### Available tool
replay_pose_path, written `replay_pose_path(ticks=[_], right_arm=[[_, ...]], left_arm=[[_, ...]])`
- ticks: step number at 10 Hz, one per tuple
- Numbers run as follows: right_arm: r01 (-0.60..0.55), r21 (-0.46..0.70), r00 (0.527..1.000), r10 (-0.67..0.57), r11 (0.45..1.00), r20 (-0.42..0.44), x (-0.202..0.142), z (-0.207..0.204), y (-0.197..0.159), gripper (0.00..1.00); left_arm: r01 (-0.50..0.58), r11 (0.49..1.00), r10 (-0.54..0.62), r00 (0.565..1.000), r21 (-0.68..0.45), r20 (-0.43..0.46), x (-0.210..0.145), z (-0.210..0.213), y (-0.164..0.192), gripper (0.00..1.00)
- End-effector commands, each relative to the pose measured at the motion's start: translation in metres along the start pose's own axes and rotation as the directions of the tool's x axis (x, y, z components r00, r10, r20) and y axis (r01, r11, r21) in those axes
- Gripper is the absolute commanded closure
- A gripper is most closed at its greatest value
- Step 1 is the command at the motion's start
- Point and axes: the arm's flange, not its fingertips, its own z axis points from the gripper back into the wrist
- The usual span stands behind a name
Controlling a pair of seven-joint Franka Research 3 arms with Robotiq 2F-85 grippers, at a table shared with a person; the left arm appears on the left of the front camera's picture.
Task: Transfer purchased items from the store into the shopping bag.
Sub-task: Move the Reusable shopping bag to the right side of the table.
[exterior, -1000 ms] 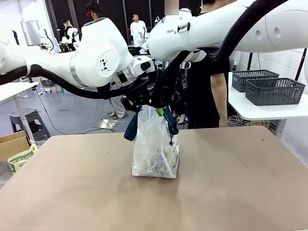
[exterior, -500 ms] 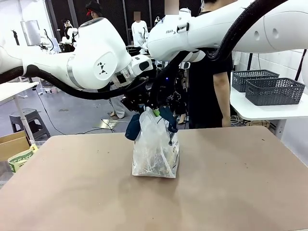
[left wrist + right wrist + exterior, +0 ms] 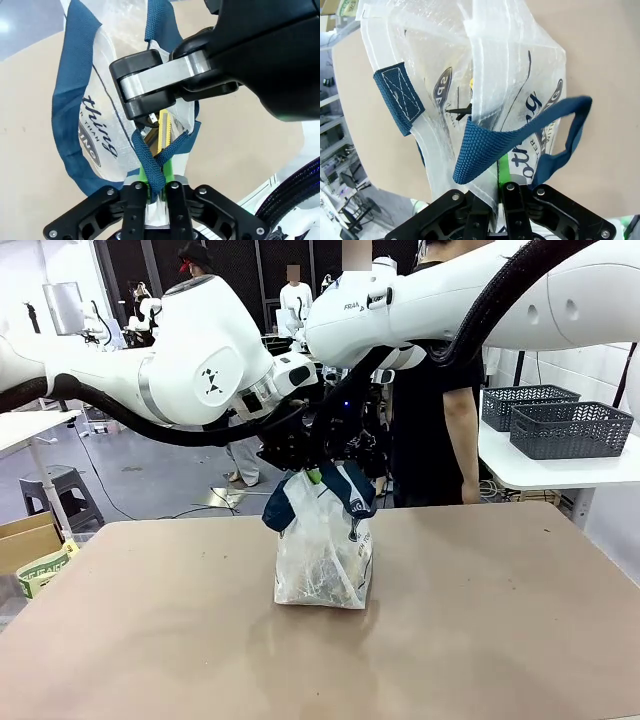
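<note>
The left claw point(image 3: 152, 192) is pinched narrow on a crossing of navy strap point(image 3: 150, 160) and thin film at the shopping bag's point(image 3: 322, 540) rim, its green pads barely showing either side of the webbing. The right claw point(image 3: 497, 192) is likewise clamped on the clear rim film at six o'clock of its own view, with a strap loop point(image 3: 520, 137) hanging loose just above it. Between them the bag stands upright on the counter point(image 3: 480, 620), at the middle of the front view, directly below both wrists.

The risk, as I judge it, is a slip or tear: the film is slick and crinkled, gripped in small bites, so any uneven pull between the arms could close the mouth or tip the bag.

The bag is translucent, whitish, softly pleated plastic with dark script lettering; its handles are coarse woven webbing, stitched at the ends. A yellow item point(image 3: 163, 131) shows dimly inside.
</note>
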Motion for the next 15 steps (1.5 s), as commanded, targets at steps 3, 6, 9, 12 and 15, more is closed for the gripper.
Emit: replay_pose_path(ticks=[3,6,9,12,15], right_arm=[[-0.027,0.043,0.999,0.028,0.999,-0.018,0.005,0.004,-0.002,1.0],[-0.006,0.007,1.0,0.006,1.0,-0.002,0.0,0.0,0.0,1.0],[-0.019,0.012,1.0,0.019,1.0,-0.005,0.001,-0.001,0.0,1.0],[-0.04,0.081,0.999,0.037,0.996,0.036,0.0,0.01,-0.017,0.45],[-0.031,0.149,0.998,0.022,0.988,0.067,-0.007,0.026,-0.039,0.0]], left_arm=[[-0.022,1.0,0.021,0.999,0.021,0.032,-0.008,0.003,0.003,1.0],[-0.005,1.0,0.005,1.0,0.001,0.002,-0.001,0.001,0.0,1.0],[-0.005,1.0,0.005,1.0,0.001,0.002,-0.001,0.001,0.0,1.0],[-0.005,1.0,0.005,1.0,0.001,0.002,-0.001,0.001,0.0,1.0],[-0.005,1.0,0.005,1.0,0.001,0.002,-0.001,0.001,0.0,1.0]])
